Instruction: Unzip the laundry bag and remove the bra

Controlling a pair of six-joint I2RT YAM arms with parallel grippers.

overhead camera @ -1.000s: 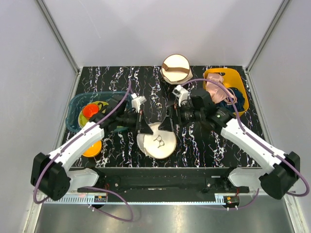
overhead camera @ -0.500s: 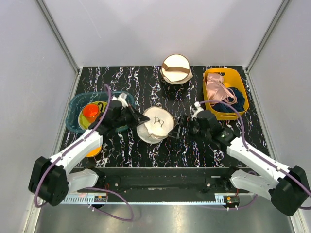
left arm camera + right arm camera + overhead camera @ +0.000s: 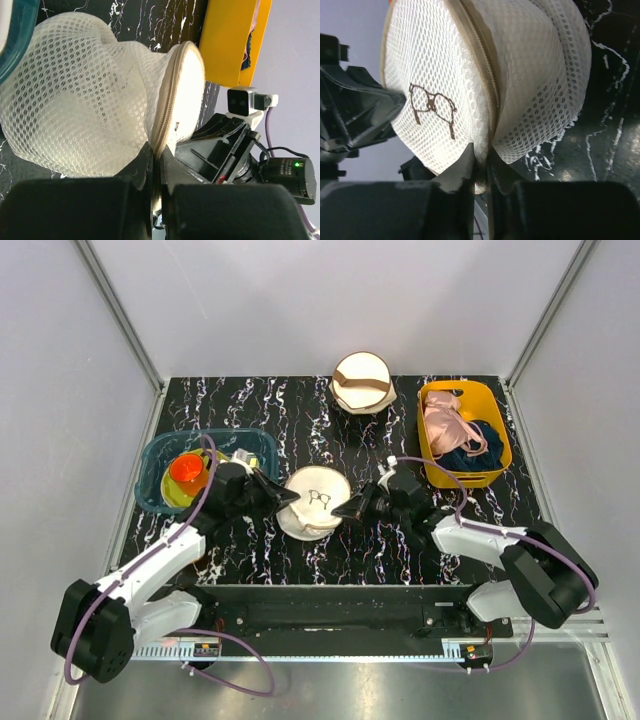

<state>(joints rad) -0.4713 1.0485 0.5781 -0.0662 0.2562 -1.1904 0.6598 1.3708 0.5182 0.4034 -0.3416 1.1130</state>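
Note:
The laundry bag (image 3: pixel 318 502), a round white mesh pouch with a small dark bra drawing (image 3: pixel 432 105), is held tilted just above the marbled table, between the two arms. My left gripper (image 3: pixel 290 500) is shut on the zipper seam at its left rim (image 3: pixel 159 150). At the opposite rim my right gripper (image 3: pixel 348 508) is shut on the zipper seam (image 3: pixel 481 152). The zipper (image 3: pixel 167 95) looks closed along the stretch I can see. The pink bra is in the yellow bin.
A cream round bag with a brown band (image 3: pixel 363 382) stands at the back. A yellow bin (image 3: pixel 455 386) at the right holds pink and dark navy garments. At the left, a teal bin (image 3: pixel 200 433) holds an orange cup and other bright items.
My left gripper lifted the bag off the table and tilted it. My right gripper, open a second ago, came in low from the right and shut on the bag's opposite rim.

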